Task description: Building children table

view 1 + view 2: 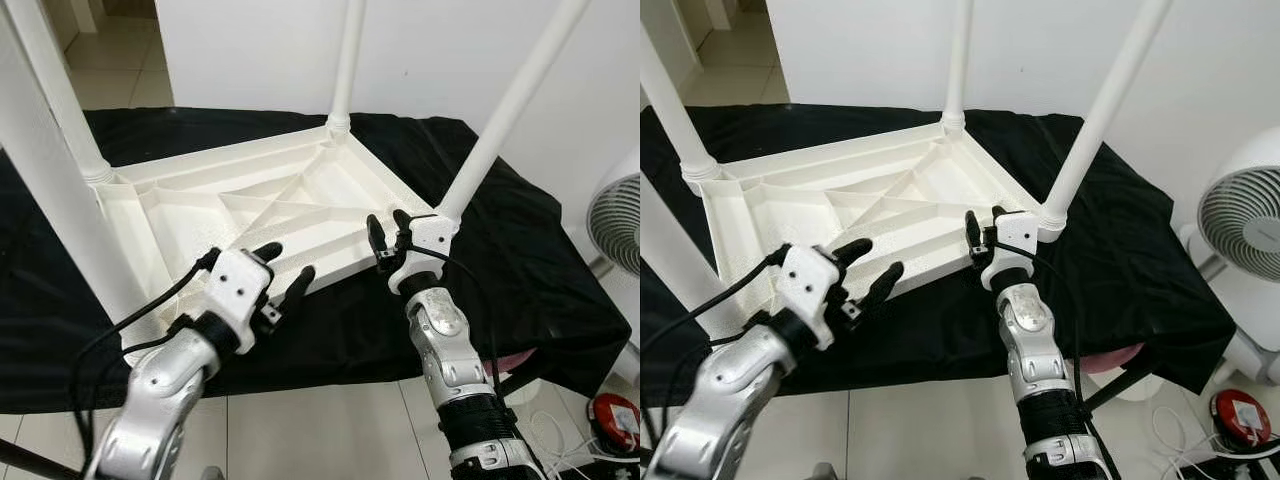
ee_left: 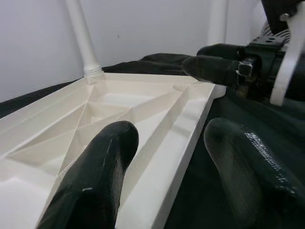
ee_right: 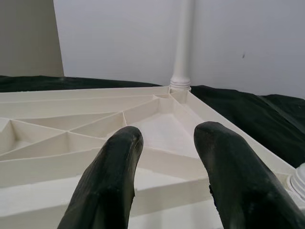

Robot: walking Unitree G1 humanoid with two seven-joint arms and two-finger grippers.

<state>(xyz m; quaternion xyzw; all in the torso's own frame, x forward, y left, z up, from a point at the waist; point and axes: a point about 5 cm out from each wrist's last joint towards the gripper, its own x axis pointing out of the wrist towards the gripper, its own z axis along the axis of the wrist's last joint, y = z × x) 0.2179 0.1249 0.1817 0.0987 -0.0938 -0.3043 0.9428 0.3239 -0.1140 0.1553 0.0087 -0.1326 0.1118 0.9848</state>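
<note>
White ribbed children's table (image 1: 260,215) lies upside down on black cloth (image 1: 500,270) (leg tops cropped); left end effector (image 1: 285,275) and right end effector (image 1: 388,232) both released at its near edge.

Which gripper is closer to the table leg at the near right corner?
Right. The right gripper sits beside that leg; the left gripper is further along the tabletop's near edge.
</note>
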